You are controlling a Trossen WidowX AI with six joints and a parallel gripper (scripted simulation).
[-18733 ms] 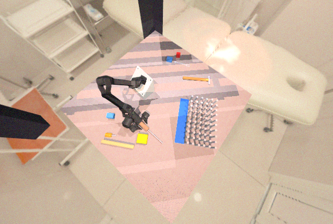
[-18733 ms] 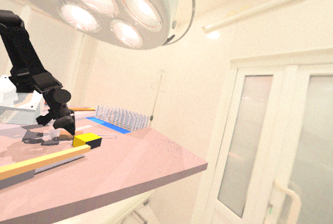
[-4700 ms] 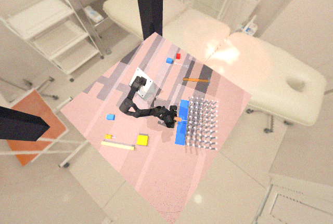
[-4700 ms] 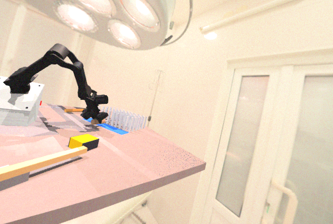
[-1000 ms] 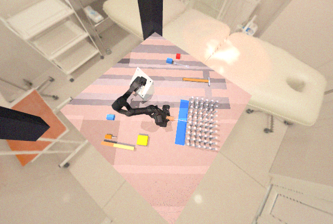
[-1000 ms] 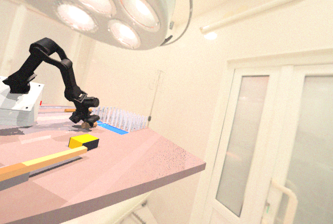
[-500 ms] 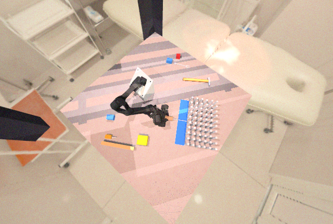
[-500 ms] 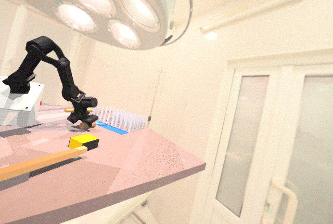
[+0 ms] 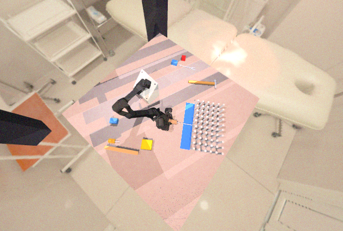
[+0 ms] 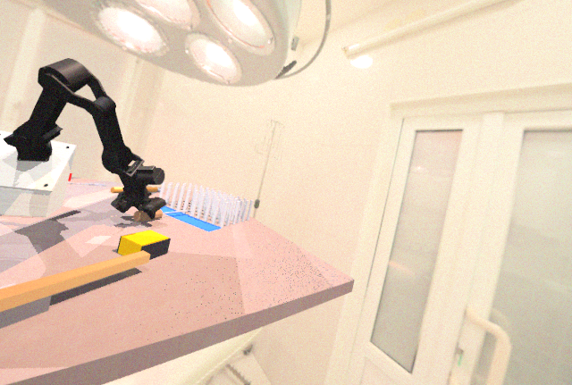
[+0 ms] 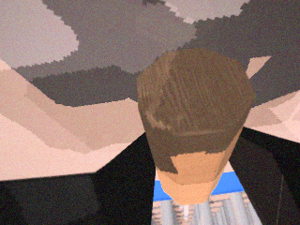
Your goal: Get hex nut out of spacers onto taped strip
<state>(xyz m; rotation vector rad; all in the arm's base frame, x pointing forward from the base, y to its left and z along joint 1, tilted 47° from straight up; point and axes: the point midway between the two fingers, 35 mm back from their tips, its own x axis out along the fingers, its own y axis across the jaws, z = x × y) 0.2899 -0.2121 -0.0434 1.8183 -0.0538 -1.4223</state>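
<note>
At the left, the orange bar [image 9: 121, 150] [image 10: 78, 279] runs out of the exterior view's frame, while the top view shows it whole, at 8 o'clock from the gripper [image 9: 169, 120] [image 10: 138, 210] [image 11: 197, 159]. Only the top view gives the small orange-handled tool [image 9: 111, 141] just beside it. From the white base [image 9: 152, 95] [image 10: 55, 178], the black arm [image 9: 138, 113] [image 10: 110, 129] bends at a raised elbow, its gripper pointing down. The fingers stand partway open, clamped on the wooden handle [image 9: 173, 121] [image 10: 147, 215] [image 11: 194, 108], which hides most of its shaft from the wrist camera. From above, the thin shaft [image 9: 184, 124] points to 3 o'clock across the blue strip [image 9: 186, 136] [image 10: 196, 221] [image 11: 227, 183], its tip lost at the near edge of the spacers [image 9: 200, 143] [image 10: 222, 212] [image 11: 203, 213]. The nut cannot be made out in any view, so its place is uncertain.
</note>
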